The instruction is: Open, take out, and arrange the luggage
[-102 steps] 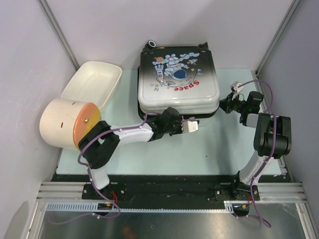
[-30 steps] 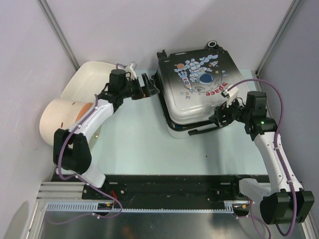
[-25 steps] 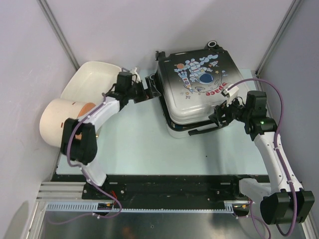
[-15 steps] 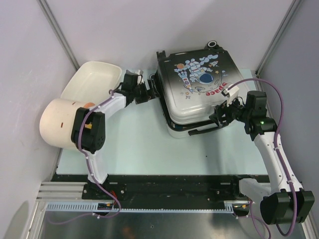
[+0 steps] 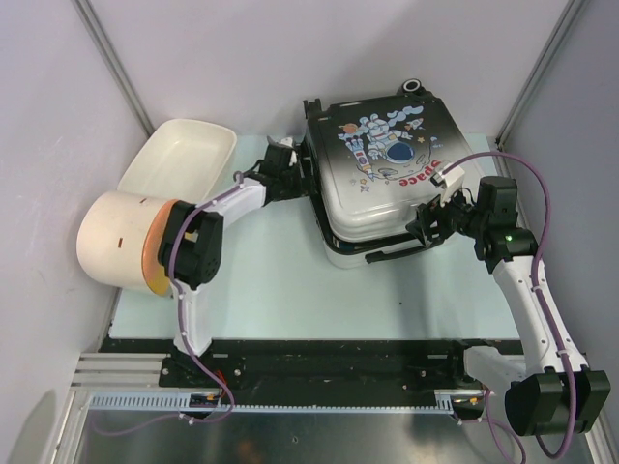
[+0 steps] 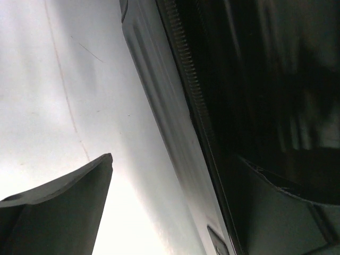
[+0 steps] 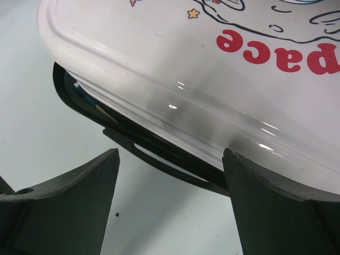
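Observation:
The luggage (image 5: 382, 169), a white-to-black hard-shell suitcase with an astronaut "Space" print, lies flat at the back right of the table. Its lid is slightly ajar along the near edge, where a dark gap and a black carry handle (image 7: 159, 159) show. My left gripper (image 5: 298, 176) is open at the suitcase's left side. In the left wrist view its fingers straddle the zipper seam (image 6: 183, 79) of the luggage (image 6: 154, 122). My right gripper (image 5: 426, 227) is open at the near right corner, one finger (image 7: 276, 207) against the lid of the luggage (image 7: 212, 69).
A cream plastic tub (image 5: 179, 159) leans at the back left. A cream cylinder with an orange end (image 5: 116, 240) lies in front of it, close to the left arm's elbow. Grey walls and frame posts close in the pale green table (image 5: 280, 280).
The left arm has swung right from beside the tub to the suitcase's left edge, and its jaws have narrowed a little. The right arm and the suitcase have stayed put over the last second.

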Tool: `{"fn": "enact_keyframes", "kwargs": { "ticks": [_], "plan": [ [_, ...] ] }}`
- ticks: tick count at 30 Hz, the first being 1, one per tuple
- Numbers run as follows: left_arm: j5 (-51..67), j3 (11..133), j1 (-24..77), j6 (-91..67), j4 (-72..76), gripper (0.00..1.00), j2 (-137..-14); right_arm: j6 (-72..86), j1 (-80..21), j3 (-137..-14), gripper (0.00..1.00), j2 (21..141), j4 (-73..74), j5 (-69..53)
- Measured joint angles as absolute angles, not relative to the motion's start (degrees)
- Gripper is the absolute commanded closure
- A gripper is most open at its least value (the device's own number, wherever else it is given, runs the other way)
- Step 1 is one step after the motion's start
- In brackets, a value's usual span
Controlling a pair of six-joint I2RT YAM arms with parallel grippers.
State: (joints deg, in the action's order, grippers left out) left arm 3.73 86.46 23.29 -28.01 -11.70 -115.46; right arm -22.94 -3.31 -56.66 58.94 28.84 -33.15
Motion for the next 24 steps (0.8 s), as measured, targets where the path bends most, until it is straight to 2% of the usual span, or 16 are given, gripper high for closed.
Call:
{"fn": "enact_keyframes", "kwargs": {
  "ticks": [5, 11, 18, 24],
  "plan": [
    [8.95, 88.44, 23.14, -29.87, -11.81, 0.0, -120.49, -22.79, -3.31, -56.66, 0.16, 58.76, 28.95, -33.32],
    [13.39, 88.44, 22.35, -29.63, -10.87, 0.0, -120.49, -24.6, -3.66, -56.66, 0.17, 56.71, 31.79, -37.41],
    [13.63, 88.75, 24.16, -23.99, -12.53, 0.0, -115.33, -27.38, -7.77, -56.66, 0.18, 55.66, 34.2, -40.62],
    [13.74, 94.3, 27.31, -21.87, -14.44, 0.0, -111.09, -30.09, -12.43, -56.64, 0.18, 54.5, 35.48, -41.5]
  ]
}}
